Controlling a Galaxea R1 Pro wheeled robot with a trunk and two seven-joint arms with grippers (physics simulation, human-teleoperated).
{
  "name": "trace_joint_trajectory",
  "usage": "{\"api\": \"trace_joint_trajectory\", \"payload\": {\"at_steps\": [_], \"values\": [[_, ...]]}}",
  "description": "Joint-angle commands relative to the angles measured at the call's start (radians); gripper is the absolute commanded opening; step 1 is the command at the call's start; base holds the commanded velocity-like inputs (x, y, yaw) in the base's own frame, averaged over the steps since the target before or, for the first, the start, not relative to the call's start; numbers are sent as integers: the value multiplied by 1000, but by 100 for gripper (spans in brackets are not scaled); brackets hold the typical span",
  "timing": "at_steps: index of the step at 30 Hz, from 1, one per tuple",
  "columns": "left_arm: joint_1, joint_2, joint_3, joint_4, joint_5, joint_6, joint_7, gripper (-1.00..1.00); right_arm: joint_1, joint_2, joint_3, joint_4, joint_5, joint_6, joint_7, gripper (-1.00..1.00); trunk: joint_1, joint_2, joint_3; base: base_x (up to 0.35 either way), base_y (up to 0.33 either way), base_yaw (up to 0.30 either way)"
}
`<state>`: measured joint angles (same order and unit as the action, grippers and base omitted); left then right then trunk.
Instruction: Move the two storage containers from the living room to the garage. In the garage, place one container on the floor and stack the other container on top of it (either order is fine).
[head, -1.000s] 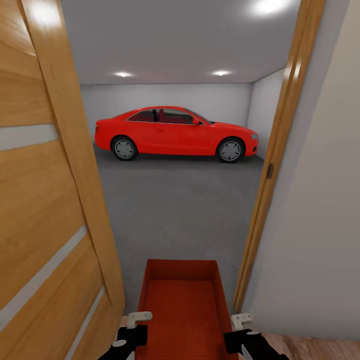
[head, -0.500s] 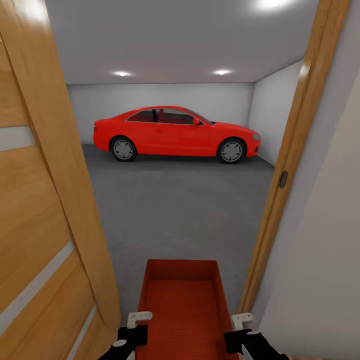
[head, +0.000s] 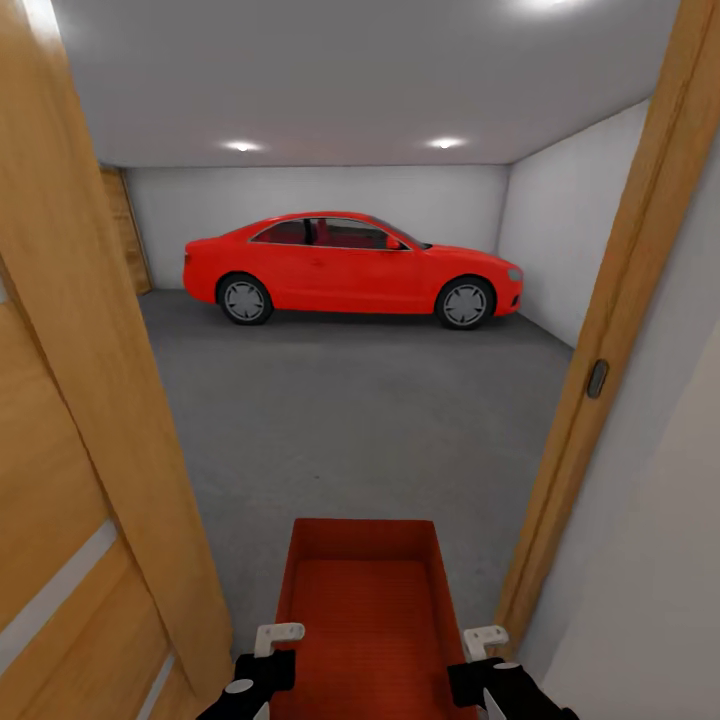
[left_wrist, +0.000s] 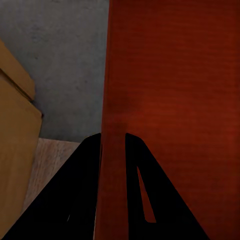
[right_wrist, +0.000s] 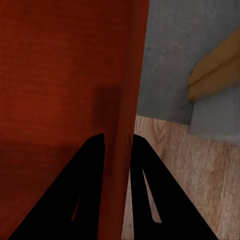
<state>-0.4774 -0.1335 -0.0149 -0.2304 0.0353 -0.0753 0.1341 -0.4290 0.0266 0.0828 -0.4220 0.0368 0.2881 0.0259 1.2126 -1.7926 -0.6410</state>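
The garage (head: 330, 120) is seen through an open doorway: white walls, a white ceiling with two lit spots, and a speckled grey concrete floor (head: 350, 420). A red car (head: 350, 265) is parked side-on against the far wall. An orange wooden door (head: 70, 450) with a pale frosted strip stands open at the left of the head view, and a wooden door frame (head: 610, 360) runs down the right, with a plain wall just beside it.

One red-orange storage container (head: 360, 610) is held low and centred in front of the robot, open top upward, above the threshold where wood planking meets the concrete. It is carried between both arms.

The left gripper (head: 262, 668) is clenched on the container's left wall; in the left wrist view the two dark fingers (left_wrist: 85, 200) straddle the thin red wall (left_wrist: 112, 150), one on either side. The right gripper (head: 488, 672) is likewise closed on the right wall, the wall (right_wrist: 127, 150) being pinched between the jaws.

Compared with a second ago, the view has advanced through the doorway: more of the garage floor and right wall is exposed, and a wooden panel in the far left corner has come into sight. The container's place between the grippers is unchanged.

No writing or brand marks can be read.
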Motion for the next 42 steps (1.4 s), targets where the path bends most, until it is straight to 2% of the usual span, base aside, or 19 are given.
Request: {"api": "trace_joint_trajectory", "payload": {"at_steps": [1, 42], "values": [[-1, 40, -4, -1, 2, -3, 4, -100, 0, -13, 2, -1, -8, 6, 8, -100, 0, 0, -1, 236, 0, 0], [-1, 40, -4, -1, 2, -3, 4, -100, 0, -13, 1, -3, -8, 6, 9, -100, 0, 0, -1, 263, 0, 0]]}}
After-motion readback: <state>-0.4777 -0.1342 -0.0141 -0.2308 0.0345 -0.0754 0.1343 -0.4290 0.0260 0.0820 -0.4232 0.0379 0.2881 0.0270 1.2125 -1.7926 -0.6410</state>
